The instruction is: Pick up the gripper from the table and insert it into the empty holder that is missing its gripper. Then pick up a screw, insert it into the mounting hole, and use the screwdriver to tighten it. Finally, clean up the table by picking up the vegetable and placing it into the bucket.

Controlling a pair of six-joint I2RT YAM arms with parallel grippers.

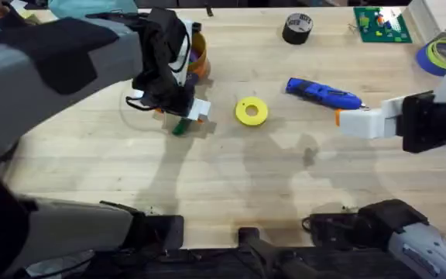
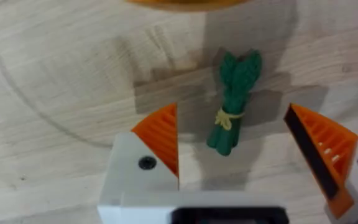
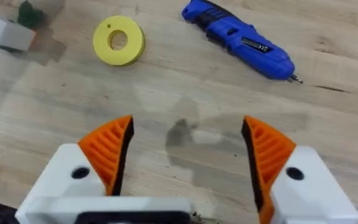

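A pale, matt wooden worktop (image 3: 185, 74) with fine grain is seen; the bright-blue screwdriver (image 3: 238, 38) is glossy plastic, its bit metal; the tool pads (image 3: 109, 148) are ribbed orange plastic.

Grey and black shells are being shown on the left arm (image 1: 60, 54) across the upper left of the overhead frame; a black cable bundle is being carried near its wrist; white blocks with a dark screw each are being seen on the left gripper (image 2: 232, 146), tipped by orange ribbed pads (image 2: 160, 134); the right gripper (image 3: 185, 152) is being built alike, white with orange ribbed wedges.
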